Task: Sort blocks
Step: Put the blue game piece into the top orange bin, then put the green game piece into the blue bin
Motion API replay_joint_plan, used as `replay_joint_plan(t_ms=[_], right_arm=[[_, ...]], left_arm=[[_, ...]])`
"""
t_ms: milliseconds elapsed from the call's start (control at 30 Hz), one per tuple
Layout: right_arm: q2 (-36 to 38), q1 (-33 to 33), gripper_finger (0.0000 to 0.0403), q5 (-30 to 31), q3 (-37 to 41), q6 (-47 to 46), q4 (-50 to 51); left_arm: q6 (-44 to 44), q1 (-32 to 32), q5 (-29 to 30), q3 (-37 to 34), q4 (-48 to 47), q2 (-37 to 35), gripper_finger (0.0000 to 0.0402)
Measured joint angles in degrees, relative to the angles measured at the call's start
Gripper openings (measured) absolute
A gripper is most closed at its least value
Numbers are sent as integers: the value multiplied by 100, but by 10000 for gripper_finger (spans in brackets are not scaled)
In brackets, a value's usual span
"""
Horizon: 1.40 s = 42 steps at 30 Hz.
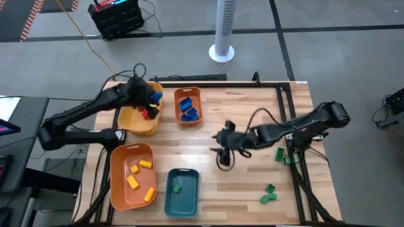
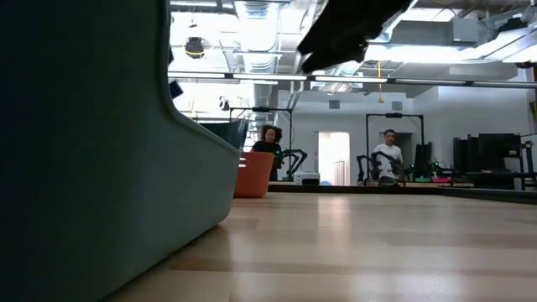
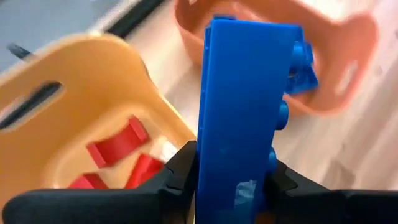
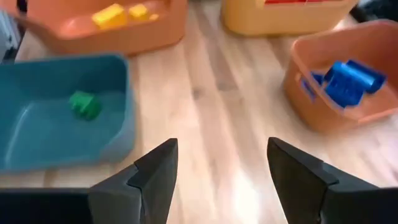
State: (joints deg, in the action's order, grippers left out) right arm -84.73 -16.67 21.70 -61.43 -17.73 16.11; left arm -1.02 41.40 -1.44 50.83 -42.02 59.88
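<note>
My left gripper (image 1: 150,101) is shut on a long blue brick (image 3: 242,106) above the right side of the yellow tray (image 1: 136,120), which holds red bricks (image 3: 118,149). Just right of it, the small orange tray (image 1: 188,106) holds blue bricks (image 4: 348,81). My right gripper (image 4: 221,174) hangs open with nothing between its fingers above bare wood at mid-table (image 1: 223,157). Yellow bricks (image 1: 140,173) lie in the large orange tray (image 1: 120,183). A single green brick (image 4: 84,104) lies in the teal tray (image 1: 182,200). Loose green bricks (image 1: 279,154) lie on the table at the right. My left gripper pinches the blue brick's near end (image 3: 233,186) between its two fingers (image 3: 177,174), one on the smooth face and one on the studded face. The fingers slant downward and lie along the brick, which sticks out past the fingertips. The brick is lifted clear of the trays.
More green bricks (image 1: 268,195) lie near the front right corner. The teal tray's wall (image 2: 84,168) fills the left of the low view. Bare wood lies between the trays and the right-hand bricks. People sit far behind the table in the room.
</note>
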Motion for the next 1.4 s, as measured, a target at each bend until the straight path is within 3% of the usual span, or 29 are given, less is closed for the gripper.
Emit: replay_joint_plan(t_ms=[100, 300, 733, 967, 1300, 1400], right_arm=[[-4, -431, 254, 403, 6, -294, 219], [4, -938, 254, 1014, 6, -933, 588], [7, -1731, 254, 1147, 6, -3297, 1857], [9, -2370, 254, 1360, 6, -4651, 2916], [11, -2992, 254, 1638, 5, -5910, 3486], [12, -3079, 254, 1297, 4, -6088, 3842]], left_arm=[[-260, 155, -303, 99, -265, 157, 87], [-305, -179, -318, 213, 413, 380, 87], [-566, -934, -436, 1953, 128, 2965, 87], [-604, -1132, -431, 2385, 58, 3926, 89], [-759, -1245, -427, 2437, 195, 4200, 211], [-934, -1303, -409, 2476, 163, 4022, 226]])
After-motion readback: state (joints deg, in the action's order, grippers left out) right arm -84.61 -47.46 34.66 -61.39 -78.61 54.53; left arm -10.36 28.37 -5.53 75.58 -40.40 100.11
